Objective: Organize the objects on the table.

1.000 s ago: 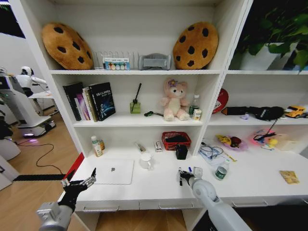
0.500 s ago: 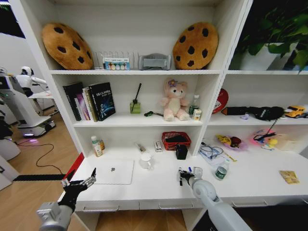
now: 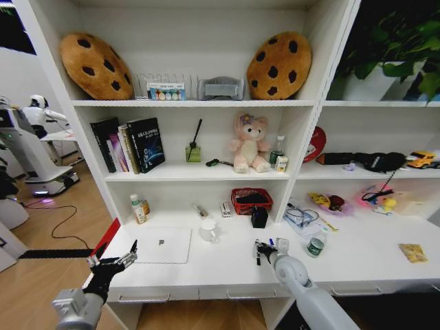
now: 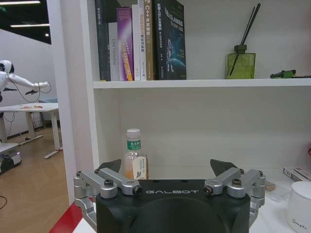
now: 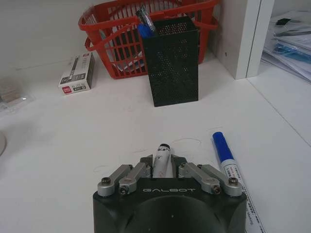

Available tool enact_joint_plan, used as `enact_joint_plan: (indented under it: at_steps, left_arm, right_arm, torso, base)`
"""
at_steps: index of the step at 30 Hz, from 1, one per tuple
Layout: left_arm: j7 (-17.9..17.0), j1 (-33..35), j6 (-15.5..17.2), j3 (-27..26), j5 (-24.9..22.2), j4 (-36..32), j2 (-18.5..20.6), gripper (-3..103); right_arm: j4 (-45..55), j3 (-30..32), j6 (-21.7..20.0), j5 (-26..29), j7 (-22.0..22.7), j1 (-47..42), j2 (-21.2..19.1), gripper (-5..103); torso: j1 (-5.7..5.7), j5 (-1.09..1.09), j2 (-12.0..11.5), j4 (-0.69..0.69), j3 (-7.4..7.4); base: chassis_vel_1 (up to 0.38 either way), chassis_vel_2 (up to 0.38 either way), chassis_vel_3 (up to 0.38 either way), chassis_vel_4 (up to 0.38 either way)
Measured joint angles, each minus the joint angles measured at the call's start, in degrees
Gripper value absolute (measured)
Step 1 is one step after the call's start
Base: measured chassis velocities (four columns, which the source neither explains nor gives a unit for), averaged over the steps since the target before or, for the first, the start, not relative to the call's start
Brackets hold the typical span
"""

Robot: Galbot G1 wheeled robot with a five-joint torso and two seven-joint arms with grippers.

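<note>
1. Near the table's (image 3: 206, 271) front edge, my right gripper (image 5: 163, 167) is pinching a pen (image 5: 161, 160).
2. Blue pen (image 5: 228, 167) is lying just beside.
3. Left gripper (image 3: 113, 260) is hovering spread, empty, off the left corner.
4. I'm judging sorting barely begun: laptop (image 3: 162, 245), mug (image 3: 315, 246) are waiting.

"GALBOT" on left pincer (image 4: 172, 177) and right pincer (image 5: 163, 167) housings.

Pen (image 5: 162, 162) clamped between the right gripper (image 5: 162, 170) fingers, mostly hidden by the housing. Blue marker (image 5: 232, 174) beside the fingers, cut off by the frame edge.
</note>
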Motion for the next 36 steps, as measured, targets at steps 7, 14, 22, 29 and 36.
enact_joint_plan:
  at_steps: [7,14,22,29,36]
  left_arm:
    - [0.0,0.0,0.0,0.0,0.0,0.0,0.0,100]
    - [0.0,0.0,0.0,0.0,0.0,0.0,0.0,100]
    - [0.0,0.0,0.0,0.0,0.0,0.0,0.0,100]
    - [0.01,0.0,0.0,0.0,0.0,0.0,0.0,100]
    - [0.01,0.0,0.0,0.0,0.0,0.0,0.0,100]
  right_arm:
    - [-0.16,0.24,1.51,-2.67,-2.54,-0.18,-0.15,10]
    - [1.74,2.41,8.92,-12.27,-9.41,-0.08,-0.83,10]
    - [-3.41,3.52,21.59,-25.81,-14.31,6.15,-1.7,10]
    - [-19.24,2.42,38.14,-39.55,-17.75,15.97,2.7,10]
    - [-30.34,0.85,45.01,-42.62,-18.99,23.64,9.82,10]
  torso:
    - [0.0,0.03,-0.01,0.01,0.01]
    - [0.0,0.02,-0.01,0.0,0.01]
    - [0.0,0.0,-0.01,0.01,0.01]
    - [0.01,0.02,-0.01,-0.01,0.02]
    - [0.01,-0.01,-0.01,0.02,0.01]
  base:
    - [0.0,0.0,0.0,0.0]
    - [0.0,0.0,0.0,0.0]
    - [0.0,0.0,0.0,0.0]
    - [0.0,0.0,0.0,0.0]
    - [0.0,0.0,0.0,0.0]
